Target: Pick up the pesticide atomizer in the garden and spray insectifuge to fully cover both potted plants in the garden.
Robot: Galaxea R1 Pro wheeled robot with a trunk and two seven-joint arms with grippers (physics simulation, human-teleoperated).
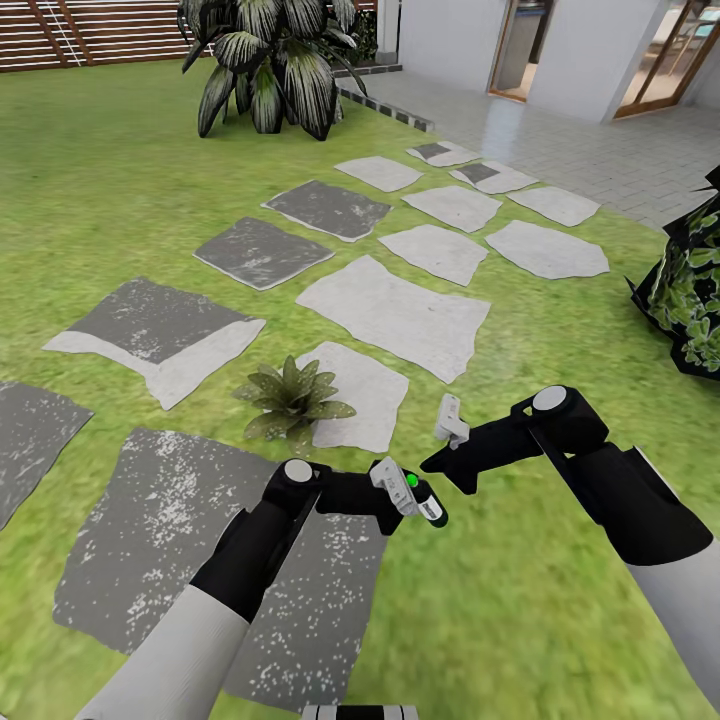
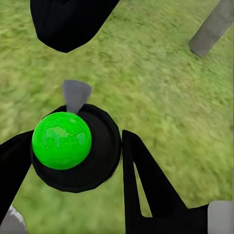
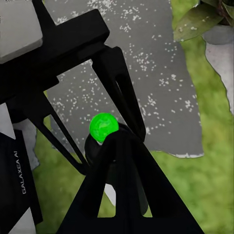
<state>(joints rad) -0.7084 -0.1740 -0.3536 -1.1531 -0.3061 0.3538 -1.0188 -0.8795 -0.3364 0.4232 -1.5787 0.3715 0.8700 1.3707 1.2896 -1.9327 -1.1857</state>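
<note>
Resting between the two grippers low in the head view, the pesticide atomizer (image 1: 428,504) is a short dark bottle with a white label and a bright green ball at its near end. The left gripper (image 1: 400,492) has its jaws pinching the bottle; the left wrist view shows the dark round body (image 2: 78,151) seated between black fingers (image 2: 146,185) on either side. The right gripper (image 1: 452,440) comes in from 3 o'clock. In the right wrist view one of its fingers (image 3: 122,180) overlaps the bottle (image 3: 103,127), but whether those jaws are spread or pressing on anything I cannot tell.

One potted plant (image 1: 290,392) sits at 11 o'clock from the bottle, near it, on the grass at the edge of a pale stepping stone (image 1: 355,395). Its leaves also show in a corner of the right wrist view (image 3: 200,19). I cannot make out which way the nozzle faces.

Judging from this, the bottle is in hand and spraying is the step. To do it well, keep the left pinch firm, turn the nozzle toward the rosette, and sweep across all the leaves rather than one spot. A second plant remains to be found afterwards.
</note>
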